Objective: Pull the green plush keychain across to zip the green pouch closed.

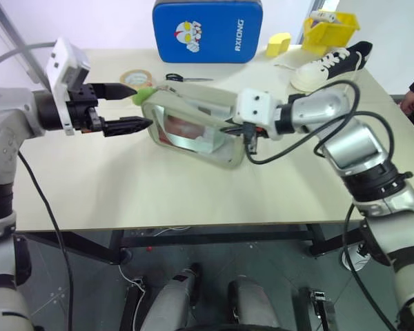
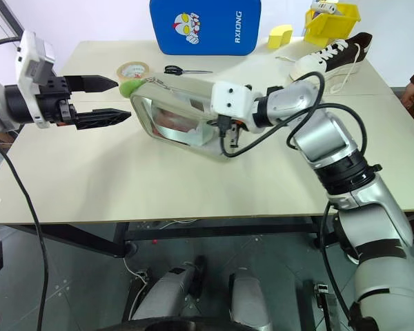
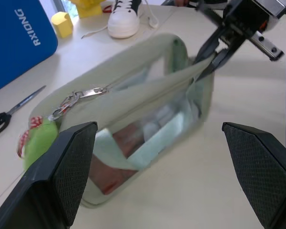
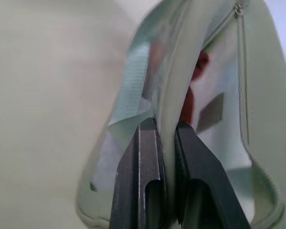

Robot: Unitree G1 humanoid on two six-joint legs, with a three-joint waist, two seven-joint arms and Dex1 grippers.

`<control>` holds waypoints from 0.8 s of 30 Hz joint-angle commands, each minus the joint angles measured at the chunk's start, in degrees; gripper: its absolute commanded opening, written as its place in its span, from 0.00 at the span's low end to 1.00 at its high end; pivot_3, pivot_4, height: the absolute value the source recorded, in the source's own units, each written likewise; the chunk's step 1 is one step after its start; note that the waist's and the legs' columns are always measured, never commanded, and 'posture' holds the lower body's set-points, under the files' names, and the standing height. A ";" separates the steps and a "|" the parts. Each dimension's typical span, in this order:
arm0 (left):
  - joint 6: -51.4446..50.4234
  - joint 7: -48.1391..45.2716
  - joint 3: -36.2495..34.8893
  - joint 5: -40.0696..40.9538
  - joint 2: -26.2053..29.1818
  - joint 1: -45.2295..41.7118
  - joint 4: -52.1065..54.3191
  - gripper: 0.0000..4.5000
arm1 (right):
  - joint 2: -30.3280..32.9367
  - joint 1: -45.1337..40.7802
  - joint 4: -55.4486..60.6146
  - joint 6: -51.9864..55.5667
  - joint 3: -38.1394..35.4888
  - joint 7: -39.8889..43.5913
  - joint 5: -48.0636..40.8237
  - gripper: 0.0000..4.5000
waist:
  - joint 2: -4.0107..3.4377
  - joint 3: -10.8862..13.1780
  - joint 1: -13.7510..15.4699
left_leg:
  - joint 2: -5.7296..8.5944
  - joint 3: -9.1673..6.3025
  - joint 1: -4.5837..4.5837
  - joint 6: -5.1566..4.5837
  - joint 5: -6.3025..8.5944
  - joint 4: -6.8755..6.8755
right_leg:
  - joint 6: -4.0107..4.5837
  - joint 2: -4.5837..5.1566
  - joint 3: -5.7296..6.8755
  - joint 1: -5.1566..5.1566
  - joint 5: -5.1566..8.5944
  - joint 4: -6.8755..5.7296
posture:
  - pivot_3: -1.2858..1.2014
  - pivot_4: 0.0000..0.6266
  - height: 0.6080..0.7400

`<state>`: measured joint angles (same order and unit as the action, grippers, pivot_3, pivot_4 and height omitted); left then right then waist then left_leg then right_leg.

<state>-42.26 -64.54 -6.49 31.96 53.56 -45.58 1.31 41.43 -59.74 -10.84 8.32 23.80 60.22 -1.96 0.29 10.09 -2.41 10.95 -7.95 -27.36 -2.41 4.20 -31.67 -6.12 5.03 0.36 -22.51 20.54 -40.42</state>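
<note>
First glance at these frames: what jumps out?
The green pouch at mid-table, with the right gripper shut on its fabric edge at the end nearer the shoe. At the opposite end, the left gripper hovers open beside the green plush keychain. Behind stands a bright blue padded case.

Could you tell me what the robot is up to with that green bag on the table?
It is getting ready to zip the green pouch closed. The right pincer is shut on the pouch's fabric edge at one end, steadying it. The left pincer hangs open at the opposite end, beside the green plush keychain on the zipper, not gripping it. The pouch gapes open along its top, so the pull has not begun.
</note>
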 commanded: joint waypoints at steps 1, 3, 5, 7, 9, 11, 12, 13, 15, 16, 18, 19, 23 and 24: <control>0.61 0.22 -2.45 0.60 1.33 -0.60 1.11 1.00 | 2.16 -5.25 -11.06 -20.40 -2.44 0.82 5.13 0.01 | 0.00 0.00 -0.06 | 0.00 0.00 0.00 0.02 -0.01 0.00 | -0.02 0.00 0.00 0.01 -0.01 0.00 | 0.52 0.24 1.00; 0.71 0.38 -2.54 0.70 1.19 -0.39 1.25 1.00 | 2.06 -7.83 -19.50 -25.47 -3.15 2.64 5.41 0.01 | -0.07 0.04 -0.07 | 0.00 0.00 0.03 0.13 -0.08 -0.02 | -0.04 -0.01 0.00 0.03 -0.02 -0.01 | 0.52 0.24 1.00; 0.98 0.60 -2.41 0.67 0.81 -0.30 1.28 1.00 | 1.07 -8.82 -25.21 -28.35 -3.39 4.12 5.32 0.01 | -0.07 0.04 -0.05 | -0.01 -0.01 0.05 0.22 -0.14 -0.02 | -0.04 -0.04 0.00 0.06 -0.02 0.00 | 0.52 0.24 1.00; 1.23 0.90 -2.27 0.66 0.38 -0.48 1.04 1.00 | -0.47 -8.88 -29.39 -30.65 -3.80 4.38 5.46 0.01 | -0.07 0.04 -0.11 | -0.01 -0.03 0.05 0.24 -0.15 -0.02 | -0.04 -0.04 0.00 0.07 -0.02 0.00 | 0.52 0.24 1.00; 1.50 1.16 -2.02 0.61 0.01 -0.46 1.04 1.00 | -1.62 -8.53 -33.03 -32.14 -4.17 3.97 6.19 0.01 | -0.07 0.04 -0.19 | -0.02 -0.03 0.07 0.27 -0.18 -0.01 | -0.04 -0.04 -0.02 0.08 -0.02 0.00 | 0.52 0.24 1.00; 1.51 1.26 -2.00 0.72 -0.07 -0.29 1.27 1.00 | -2.25 -8.48 -34.92 -31.64 -5.00 4.53 5.92 0.18 | -0.07 0.04 -0.43 | -0.04 -0.03 0.18 0.28 -0.18 0.00 | -0.03 -0.06 -0.04 0.15 -0.02 -0.02 | 0.52 0.24 1.00; 1.47 1.22 -2.02 0.76 -0.04 -0.27 1.33 1.00 | -2.10 -8.56 -35.32 -30.93 -5.38 5.23 5.81 0.26 | -0.07 0.05 -0.47 | -0.06 -0.03 0.21 0.28 -0.18 0.02 | -0.02 -0.07 -0.05 0.16 -0.02 -0.03 | 0.52 0.24 1.00; 1.40 1.17 -2.07 0.79 0.03 -0.29 1.34 1.00 | -1.59 -8.67 -35.48 -30.66 -5.66 5.69 6.02 0.39 | -0.08 0.05 -0.46 | -0.07 -0.03 0.23 0.28 -0.18 0.02 | -0.02 -0.08 -0.05 0.16 -0.02 -0.04 | 0.52 0.24 1.00; 1.14 1.22 -2.42 0.86 0.35 -0.27 1.24 1.00 | 0.10 -8.78 -33.95 -28.30 -6.63 7.79 5.59 0.58 | -0.09 0.06 -0.28 | -0.07 -0.03 0.23 0.28 -0.18 0.04 | -0.02 -0.08 -0.05 0.15 -0.02 -0.04 | 0.52 0.24 1.00; 1.02 1.35 -2.75 0.86 0.58 -0.10 1.21 1.00 | 1.17 -8.98 -31.74 -24.28 -7.94 9.65 3.98 0.58 | -0.11 0.06 -0.22 | -0.07 -0.03 0.22 0.28 -0.18 0.05 | -0.01 -0.08 -0.06 0.14 -0.02 -0.03 | 0.52 0.24 1.00; 0.80 1.76 -3.46 0.97 0.99 0.48 1.31 1.00 | 2.02 -10.21 -26.70 -14.93 -11.00 10.94 0.78 0.58 | -0.16 0.10 0.05 | -0.07 -0.02 0.18 0.28 -0.17 0.06 | -0.01 -0.08 -0.06 0.10 -0.02 -0.03 | 0.52 0.24 1.00; 0.76 1.92 -3.74 1.00 1.11 0.76 1.35 1.00 | 1.60 -10.80 -24.40 -11.13 -12.21 10.60 -0.31 0.58 | -0.16 0.10 0.05 | -0.07 -0.03 0.17 0.21 -0.13 0.06 | -0.01 -0.07 -0.07 0.10 -0.02 -0.02 | 0.52 0.24 1.00; 1.25 2.14 -4.03 0.78 1.11 1.01 0.65 1.00 | -4.03 -11.48 -15.47 3.18 -14.66 6.97 -3.84 0.58 | -0.17 0.10 -0.39 | -0.08 -0.02 0.24 0.06 -0.03 0.12 | 0.04 -0.04 -0.10 0.11 -0.04 -0.04 | 0.52 0.24 1.00; 1.53 2.17 -3.83 0.61 0.96 0.84 0.25 1.00 | -5.94 -10.82 -12.86 6.51 -14.70 6.52 -4.96 0.58 | -0.15 0.09 -0.51 | -0.09 -0.03 0.27 0.07 -0.03 0.16 | 0.05 -0.04 -0.11 0.11 -0.03 -0.04 | 0.52 0.24 1.00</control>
<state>-41.76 -62.56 -8.51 32.39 53.86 -44.03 1.24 37.62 -69.95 -28.51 9.88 9.63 67.71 -4.10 0.14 10.18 -2.91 10.85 -7.98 -27.06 -2.34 4.17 -31.43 -6.05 5.00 0.23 -22.40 20.51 -40.44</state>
